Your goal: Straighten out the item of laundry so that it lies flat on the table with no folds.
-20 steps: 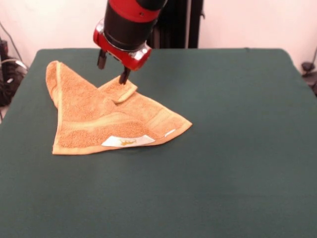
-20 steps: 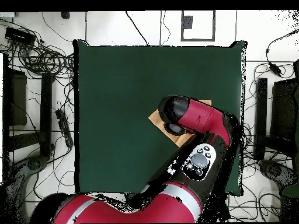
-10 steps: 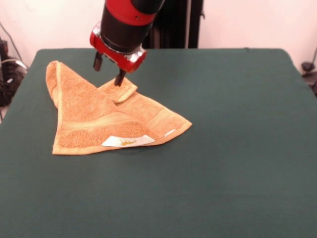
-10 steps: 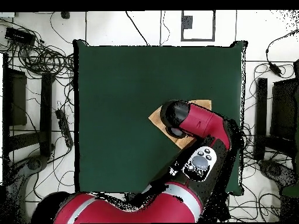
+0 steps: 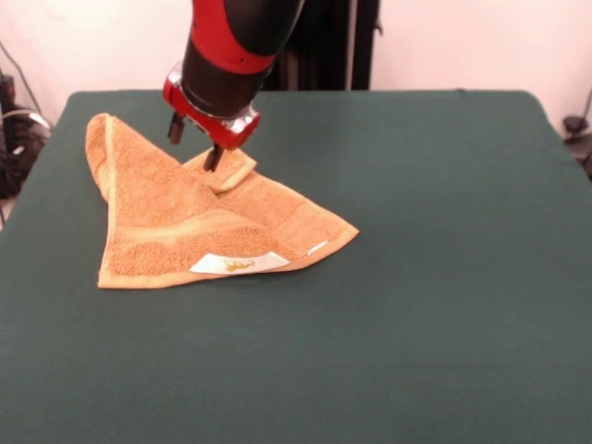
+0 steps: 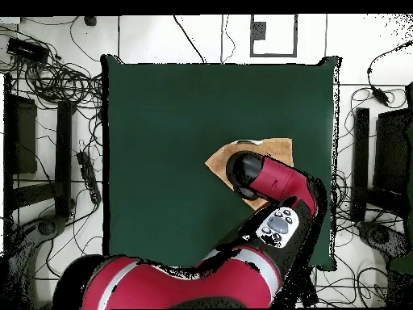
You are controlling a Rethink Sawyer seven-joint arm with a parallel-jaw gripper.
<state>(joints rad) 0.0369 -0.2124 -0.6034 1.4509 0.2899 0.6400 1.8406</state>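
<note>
The towel (image 5: 199, 217) lies folded into a rough triangle near one side edge of the table (image 5: 435, 277). The gripper (image 5: 192, 143) hovers with fingers spread over the turned-back corner, empty, likely lining up to pinch it and unfold.

tangled cables (image 6: 56, 81), pale wall (image 5: 462, 42)

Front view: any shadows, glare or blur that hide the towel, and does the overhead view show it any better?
Front view: even, soft light, no glare; the towel is sharp, with only a faint shadow under the open end effector above its folded flap. Overhead view: the arm covers much of the towel, so its folds cannot be judged there.
</note>
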